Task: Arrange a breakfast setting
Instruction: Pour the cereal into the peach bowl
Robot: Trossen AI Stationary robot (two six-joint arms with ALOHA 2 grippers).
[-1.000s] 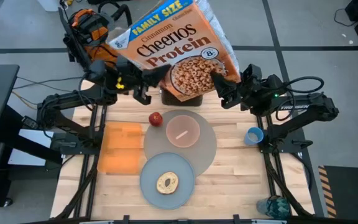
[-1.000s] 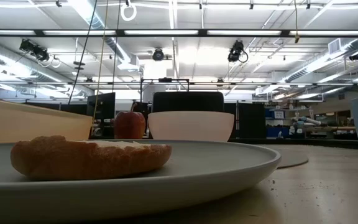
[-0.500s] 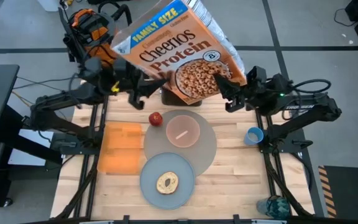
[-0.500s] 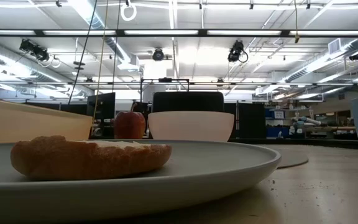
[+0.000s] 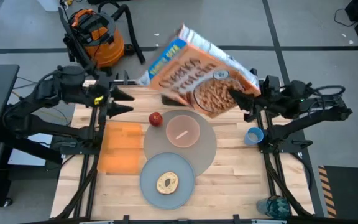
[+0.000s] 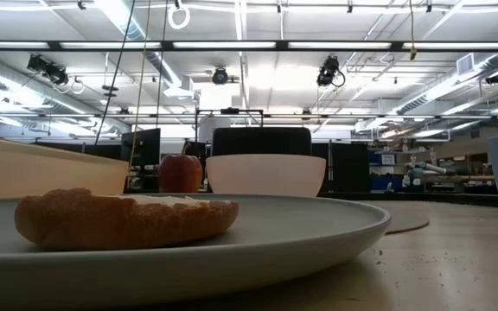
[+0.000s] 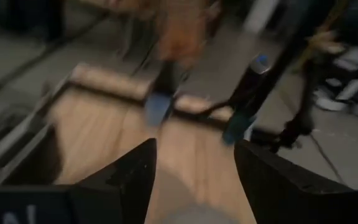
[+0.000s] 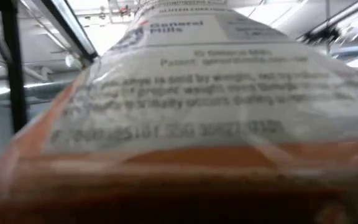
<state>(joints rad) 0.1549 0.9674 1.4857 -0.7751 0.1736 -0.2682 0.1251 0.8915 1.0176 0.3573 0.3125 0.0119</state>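
Observation:
High over the table's far edge hangs the tilted cereal box [image 5: 197, 79], with my right gripper [image 5: 242, 101] shut on its right end. My left gripper [image 5: 122, 102] stands open left of the box, apart from it, fingers spread with nothing between them [image 7: 194, 180]. On the grey placemat [image 5: 207, 152] sits the pink bowl [image 5: 183, 130]. The red apple [image 5: 156, 118] rests at the placemat's far left rim. Bread [image 5: 167, 182] lies on the grey-blue plate [image 5: 148, 180]. An orange tray [image 5: 120, 147] lies left, and the blue cup [image 5: 253, 135] stands right. My right gripper holds the cereal box by its bottom end [image 5: 234, 96], coming from the table's right side. The box fills the right wrist view and hides the fingers. The box is lifted clear, slanted, with its top end [image 5: 160, 59] pointing toward the far left.
A black toaster [image 5: 168, 99] stands at the far edge, mostly under the box; in the low view it shows behind the bowl [image 6: 262, 142]. An orange vacuum [image 5: 95, 31] stands on the floor beyond the table's far left corner.
My left gripper has opened, let go of the cereal box and drawn back toward the table's left edge. The box, now held by my right gripper alone, has shifted toward the right and tipped over, its front turning away from the high camera.

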